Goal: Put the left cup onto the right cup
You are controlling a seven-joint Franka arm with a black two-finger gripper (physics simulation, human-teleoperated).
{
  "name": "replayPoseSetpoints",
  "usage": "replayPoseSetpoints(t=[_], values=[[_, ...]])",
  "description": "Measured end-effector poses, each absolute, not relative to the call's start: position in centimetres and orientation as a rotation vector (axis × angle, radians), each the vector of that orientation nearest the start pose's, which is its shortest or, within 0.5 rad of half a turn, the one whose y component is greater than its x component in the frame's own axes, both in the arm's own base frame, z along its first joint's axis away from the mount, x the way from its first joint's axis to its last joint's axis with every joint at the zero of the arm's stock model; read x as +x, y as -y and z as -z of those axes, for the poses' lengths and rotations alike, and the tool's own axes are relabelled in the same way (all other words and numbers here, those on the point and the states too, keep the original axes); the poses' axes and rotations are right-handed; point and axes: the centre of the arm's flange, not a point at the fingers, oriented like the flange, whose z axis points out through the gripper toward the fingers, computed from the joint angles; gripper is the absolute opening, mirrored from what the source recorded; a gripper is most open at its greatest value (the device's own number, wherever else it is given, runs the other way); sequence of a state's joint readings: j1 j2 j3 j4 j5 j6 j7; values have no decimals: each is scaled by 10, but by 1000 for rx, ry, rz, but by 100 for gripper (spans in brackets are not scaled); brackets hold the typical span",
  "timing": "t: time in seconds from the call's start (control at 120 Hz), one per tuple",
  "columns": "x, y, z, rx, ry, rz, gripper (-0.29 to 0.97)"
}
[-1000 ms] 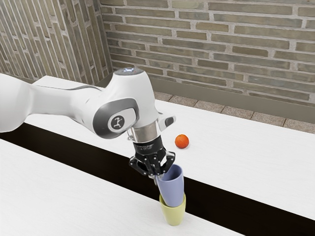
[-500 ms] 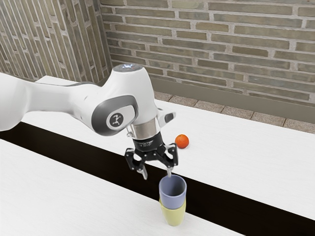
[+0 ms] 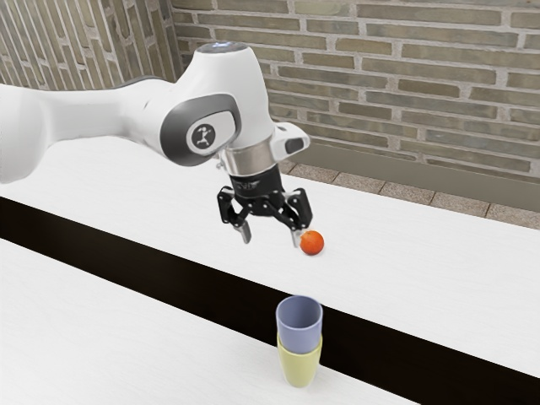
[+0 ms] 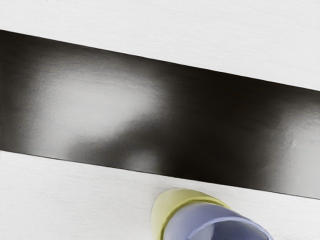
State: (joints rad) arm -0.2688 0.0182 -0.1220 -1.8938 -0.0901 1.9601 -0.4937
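Blue cup [image 3: 299, 319] is seen nested upright in yellow-green cup [image 3: 299, 365] on white table [image 3: 101, 337], beside black stripe [image 3: 126, 261]. Gripper [image 3: 270, 235] is held well above, fingers spread, nothing gripped. Orange ball [image 3: 313, 242] is noted farther back.

Lavender cup [image 3: 299, 319] nested in yellow-green cup [image 3: 298, 364]; orange ball [image 3: 313, 242].
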Motion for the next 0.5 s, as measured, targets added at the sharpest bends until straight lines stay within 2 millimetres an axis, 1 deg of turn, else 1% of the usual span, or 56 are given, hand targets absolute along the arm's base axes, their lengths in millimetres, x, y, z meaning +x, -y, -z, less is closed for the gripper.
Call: replayPoseSetpoints(t=[0.075, 0.133, 0.183, 0.242, 0.283, 0.317, 0.342, 0.375, 0.417, 0.45, 0.5], values=[[537, 208, -502, -3235, 103, 20, 67], [551, 184, -509, -3212, 26, 54, 67], [565, 151, -512, -3182, 0, 75, 67], [578, 102, -517, -3142, 4, 92, 67], [584, 70, -523, -3122, 12, 99, 67], [586, 49, -529, -3110, 9, 102, 68], [587, 37, -533, -3102, -2, 101, 68], [587, 28, -536, -3093, -29, 96, 68], [586, 25, -539, -3078, -83, 87, 68], [585, 28, -541, -3068, -136, 80, 68], [584, 39, -545, -3057, -222, 77, 68]])
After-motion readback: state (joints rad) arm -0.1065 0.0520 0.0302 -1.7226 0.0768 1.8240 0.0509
